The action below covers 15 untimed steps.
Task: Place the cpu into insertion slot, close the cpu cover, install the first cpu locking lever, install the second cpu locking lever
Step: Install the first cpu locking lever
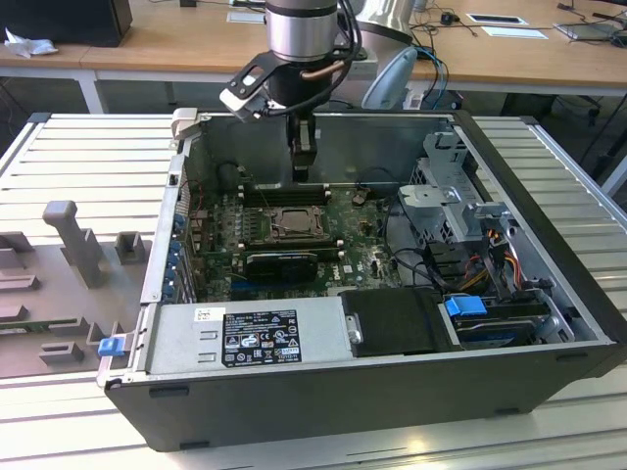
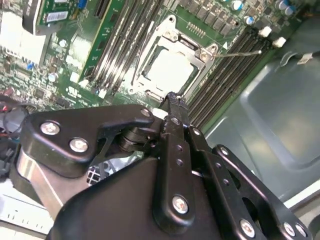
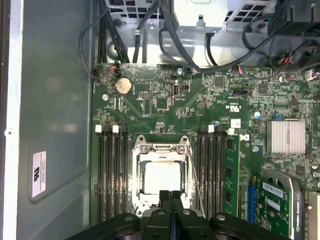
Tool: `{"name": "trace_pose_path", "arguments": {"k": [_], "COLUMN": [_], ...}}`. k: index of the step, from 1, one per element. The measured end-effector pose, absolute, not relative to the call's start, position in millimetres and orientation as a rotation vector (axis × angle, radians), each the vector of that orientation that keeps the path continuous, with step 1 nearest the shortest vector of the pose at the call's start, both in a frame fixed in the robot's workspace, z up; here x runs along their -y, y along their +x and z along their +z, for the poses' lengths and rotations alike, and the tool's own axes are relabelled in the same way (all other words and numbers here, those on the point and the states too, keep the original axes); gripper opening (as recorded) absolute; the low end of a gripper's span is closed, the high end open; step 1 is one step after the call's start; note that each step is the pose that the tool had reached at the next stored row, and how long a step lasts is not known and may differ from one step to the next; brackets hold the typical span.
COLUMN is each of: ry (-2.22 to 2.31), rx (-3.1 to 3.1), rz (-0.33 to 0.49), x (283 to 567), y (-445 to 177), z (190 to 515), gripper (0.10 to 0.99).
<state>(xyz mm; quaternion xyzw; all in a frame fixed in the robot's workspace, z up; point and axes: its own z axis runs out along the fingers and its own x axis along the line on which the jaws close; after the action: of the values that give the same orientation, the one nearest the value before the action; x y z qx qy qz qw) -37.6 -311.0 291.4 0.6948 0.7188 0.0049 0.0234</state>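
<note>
the cpu [image 3: 161, 177] already lies in the insertion slot [image 1: 291, 221]. its pale top shows through the window of the cpu cover [image 3: 161, 149], which looks folded down flat over it, so the first two steps appear done. what looks left is the levers: one thin locking lever [image 2: 240, 52] stands off from the socket, slanting out over the memory slots [image 3: 111, 175], so i judge it not latched; the other lever i cannot make out. the gripper [image 3: 170, 196] hangs over one edge of the socket, jaws clenched tip to tip with nothing between them; whether it touches the cover i cannot tell. room is tight at board level: memory slots flank the socket close on both sides, and the grey case wall [image 3: 55, 125] rises just beyond one bank. straight up is open, and the cables [image 3: 165, 35] lie well apart. the case rests on a slatted tabletop [image 1: 88, 157].
</note>
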Motion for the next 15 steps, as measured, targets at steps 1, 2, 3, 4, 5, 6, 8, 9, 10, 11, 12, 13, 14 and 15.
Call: {"name": "trace_pose_path", "arguments": {"k": [1,2,3,4,5,6,8,9,10,11,12,13,14,15], "ry": [2.130,2.106,2.085,2.059,2.038,2.009,1.956,1.936,1.917,1.895,1.860,1.841,1.812,1.773], "rx": [-2.245,-2.267,-2.287,-2.311,-2.329,-2.355,-2.399,-2.416,-2.431,-2.448,-2.475,-2.489,-2.511,-2.539], "rz": [0.016,0.017,0.017,0.018,0.019,0.020,0.021,0.022,0.022,0.023,0.024,0.025,0.025,0.026], "x": [311.0,311.0,311.0,311.0,311.0,311.0,311.0,311.0,311.0,311.0,311.0,311.0,311.0,311.0], "y": [-37.6,-37.6,-37.6,-37.6,-37.6,-37.6,-37.6,-37.6,-37.6,-37.6,-37.6,-37.6,-37.6,-37.6], "z": [291.4,291.4,291.4,291.4,291.4,291.4,291.3,291.3,291.3,291.3,291.3,291.3,291.3,291.2], "gripper": [0.106,0.106,0.106,0.106,0.106,0.106,0.106,0.106,0.106,0.106,0.106,0.106,0.106,0.106]}}
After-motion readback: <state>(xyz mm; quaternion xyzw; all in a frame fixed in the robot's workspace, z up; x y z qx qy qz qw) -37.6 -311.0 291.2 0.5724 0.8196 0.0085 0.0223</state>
